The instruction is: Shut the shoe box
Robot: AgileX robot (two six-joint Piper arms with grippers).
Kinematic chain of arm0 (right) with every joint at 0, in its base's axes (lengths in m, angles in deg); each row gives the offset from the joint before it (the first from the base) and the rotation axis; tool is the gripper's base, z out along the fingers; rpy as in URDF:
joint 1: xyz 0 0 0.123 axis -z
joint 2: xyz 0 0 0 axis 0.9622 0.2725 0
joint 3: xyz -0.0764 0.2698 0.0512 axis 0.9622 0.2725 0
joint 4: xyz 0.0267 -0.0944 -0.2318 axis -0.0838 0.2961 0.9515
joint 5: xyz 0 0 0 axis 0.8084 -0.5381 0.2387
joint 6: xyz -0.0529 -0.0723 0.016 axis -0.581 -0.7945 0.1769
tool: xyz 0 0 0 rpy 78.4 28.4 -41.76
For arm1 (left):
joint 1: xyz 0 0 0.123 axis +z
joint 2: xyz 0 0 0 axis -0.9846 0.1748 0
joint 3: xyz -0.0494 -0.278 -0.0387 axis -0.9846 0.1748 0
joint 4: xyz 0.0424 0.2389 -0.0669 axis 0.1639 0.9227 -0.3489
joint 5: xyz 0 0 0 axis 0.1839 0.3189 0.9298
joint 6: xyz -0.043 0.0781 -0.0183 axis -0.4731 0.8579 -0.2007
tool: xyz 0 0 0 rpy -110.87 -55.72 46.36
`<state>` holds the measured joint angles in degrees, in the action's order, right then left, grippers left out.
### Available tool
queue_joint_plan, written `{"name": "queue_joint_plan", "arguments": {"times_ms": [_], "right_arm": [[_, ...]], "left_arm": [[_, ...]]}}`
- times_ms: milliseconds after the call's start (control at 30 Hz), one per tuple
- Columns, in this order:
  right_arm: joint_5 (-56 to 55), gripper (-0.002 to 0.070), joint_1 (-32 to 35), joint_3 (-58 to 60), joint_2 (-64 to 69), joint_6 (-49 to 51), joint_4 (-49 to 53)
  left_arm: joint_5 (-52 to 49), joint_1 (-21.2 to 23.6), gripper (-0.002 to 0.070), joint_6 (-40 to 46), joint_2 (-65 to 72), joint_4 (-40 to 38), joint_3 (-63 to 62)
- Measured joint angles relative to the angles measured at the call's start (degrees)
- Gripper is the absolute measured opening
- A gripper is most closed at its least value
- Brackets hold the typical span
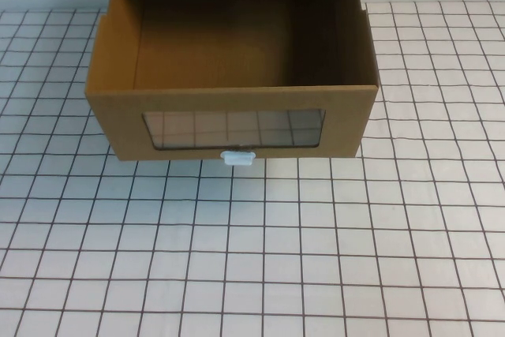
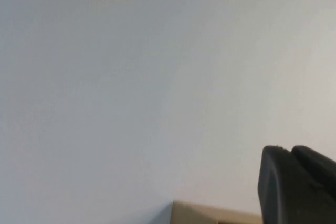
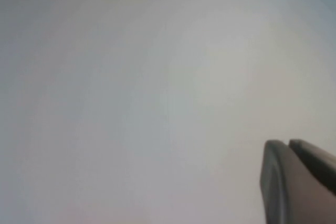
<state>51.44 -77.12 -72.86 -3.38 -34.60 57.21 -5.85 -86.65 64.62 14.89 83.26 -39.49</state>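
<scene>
High view: the shoe box sits at the far middle of the gridded table, its drawer pulled out toward the robot, window and white tab facing forward. Neither arm appears there. Left gripper and right gripper each show two dark fingers against a pale wall; both grippers are closed.

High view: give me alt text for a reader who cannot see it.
A brown cardboard shoe box sits on a white gridded table with its drawer pulled out and empty, a clear window in its front and a small white tab handle below. Neither the left gripper nor the right gripper appears in this view.
</scene>
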Motion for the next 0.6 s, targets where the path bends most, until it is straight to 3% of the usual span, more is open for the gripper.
{"name": "queue_joint_plan", "arguments": {"times_ms": [267, 467, 600], "right_arm": [[-17.7, -0.0014, 0.0, -2.3, 0.0, 2.7, 0.0], [-18.8, -0.0014, 0.0, -14.0, 0.0, 2.9, 0.1], [-13.6, -0.0014, 0.0, -24.0, -0.2, 2.9, 0.6]], "left_arm": [[20.7, 0.0, -0.0004, -0.3, -0.2, -1.0, -1.4], [18.7, 0.0, -0.0004, 3.6, -0.2, -6.5, -13.8], [14.5, 0.0, -0.0004, 9.5, -0.2, -8.8, -24.9]]}}
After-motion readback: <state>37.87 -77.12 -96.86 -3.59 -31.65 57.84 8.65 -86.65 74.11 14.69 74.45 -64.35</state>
